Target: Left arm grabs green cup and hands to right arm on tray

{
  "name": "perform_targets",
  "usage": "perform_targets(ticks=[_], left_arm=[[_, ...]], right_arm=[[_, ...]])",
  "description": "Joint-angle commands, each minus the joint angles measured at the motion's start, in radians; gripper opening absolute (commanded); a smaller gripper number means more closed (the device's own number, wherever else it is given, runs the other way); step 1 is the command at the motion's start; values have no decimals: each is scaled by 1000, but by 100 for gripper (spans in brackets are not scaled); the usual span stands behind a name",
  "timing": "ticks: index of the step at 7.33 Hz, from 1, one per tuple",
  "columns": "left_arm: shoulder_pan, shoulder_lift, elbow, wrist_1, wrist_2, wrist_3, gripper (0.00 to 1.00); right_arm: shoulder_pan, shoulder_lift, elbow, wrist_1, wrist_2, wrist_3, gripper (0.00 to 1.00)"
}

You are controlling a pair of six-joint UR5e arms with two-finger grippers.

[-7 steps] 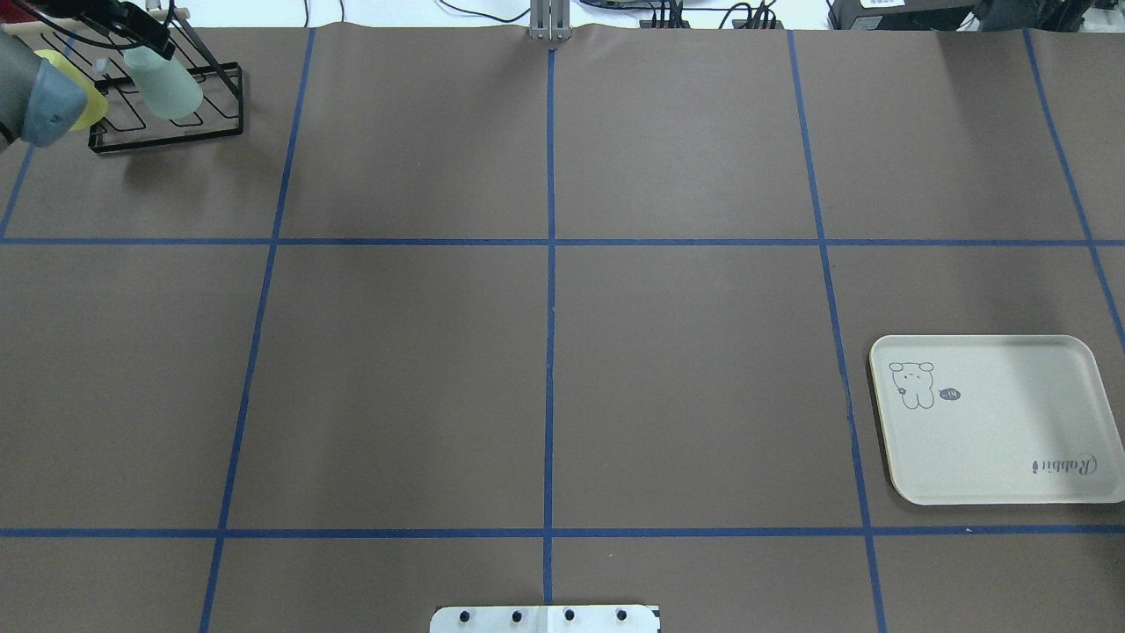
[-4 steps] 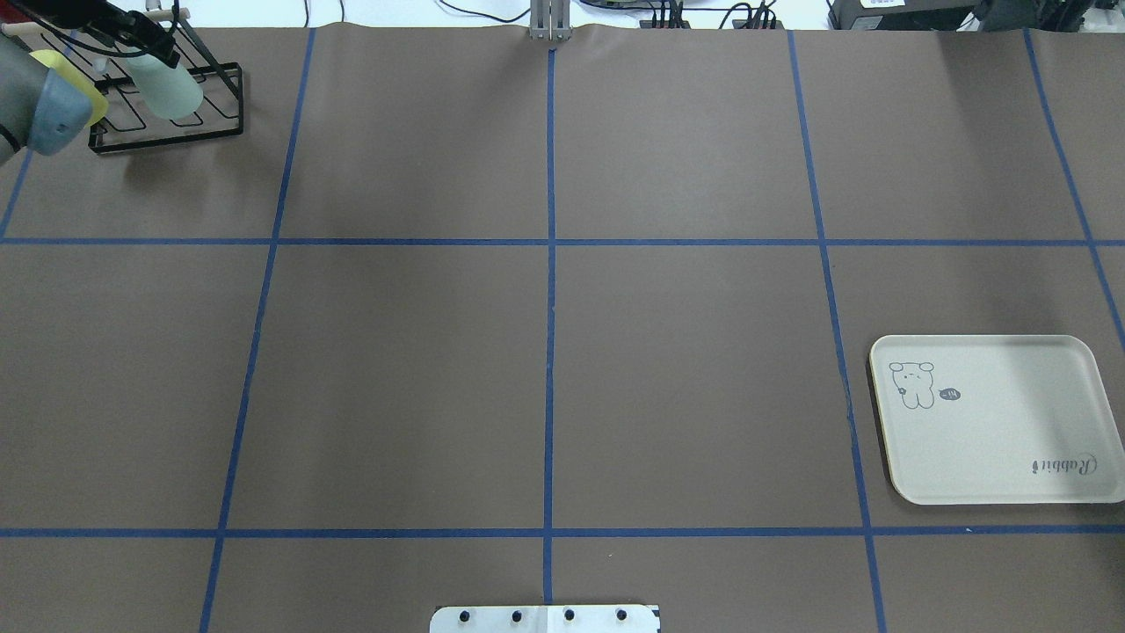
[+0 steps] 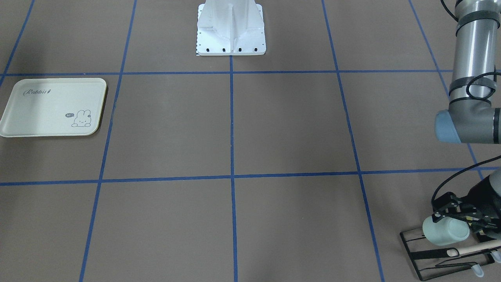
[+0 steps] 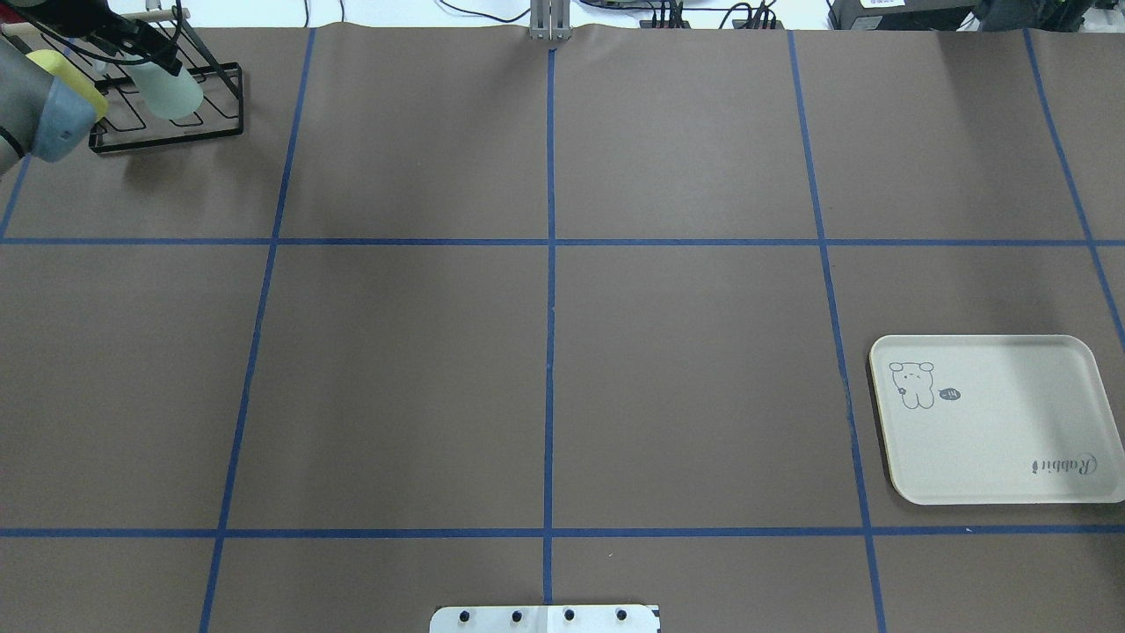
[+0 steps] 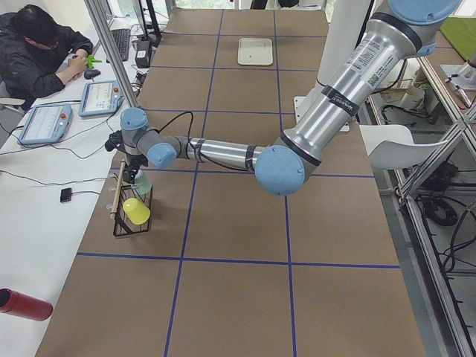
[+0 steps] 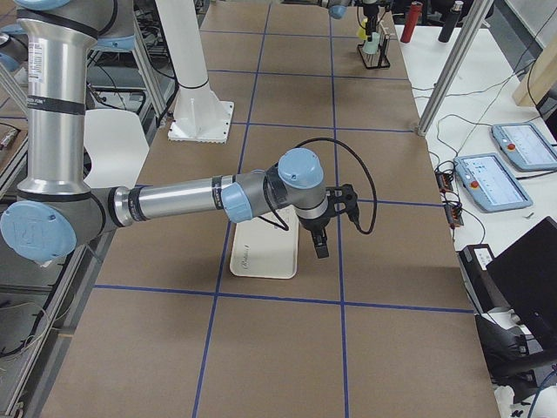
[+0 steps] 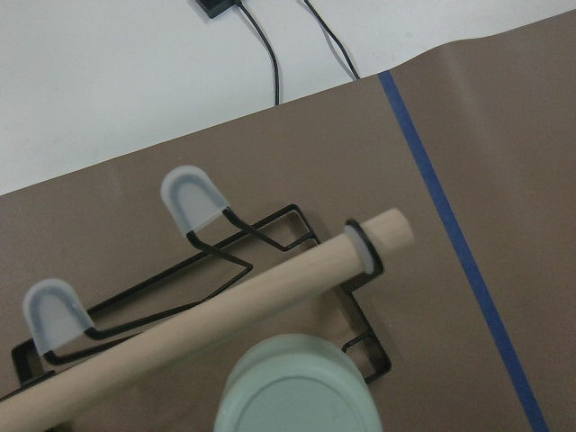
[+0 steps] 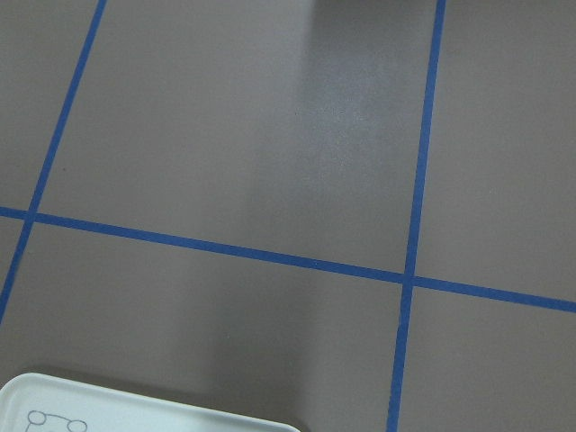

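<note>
The pale mint-green cup lies tilted over the black wire rack at the table's far left corner. My left gripper is open over it near its rim; the cup and the gripper also show in the front view. The left wrist view shows the cup's base close below the camera. The cream Rabbit tray lies at the near right with nothing on it. My right gripper hovers beside the tray. It is open.
A yellow-green cup hangs on the rack, partly hidden by my left arm in the overhead view. The rack has a wooden handle and capped wire pegs. An operator sits at the side desk. The tray's corner shows below the right wrist.
My left gripper has shifted slightly over the rack, and the left elbow has moved a little toward me. The tray has not moved.
</note>
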Motion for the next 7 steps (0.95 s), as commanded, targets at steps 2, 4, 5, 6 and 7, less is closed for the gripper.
perform_targets(ticks=[2, 4, 5, 6, 7], left_arm=[[6, -2, 14, -17, 8, 1, 98], [6, -5, 17, -15, 53, 1, 98], [6, -5, 17, -15, 54, 1, 98], [6, -8, 19, -15, 66, 0, 94], [6, -10, 22, -15, 67, 0, 89]], right_arm=[[0, 0, -1, 0, 4, 0, 100], [0, 0, -1, -1, 5, 0, 100], [0, 0, -1, -1, 7, 0, 100], [0, 0, -1, -1, 7, 2, 100], [0, 0, -1, -1, 7, 0, 100]])
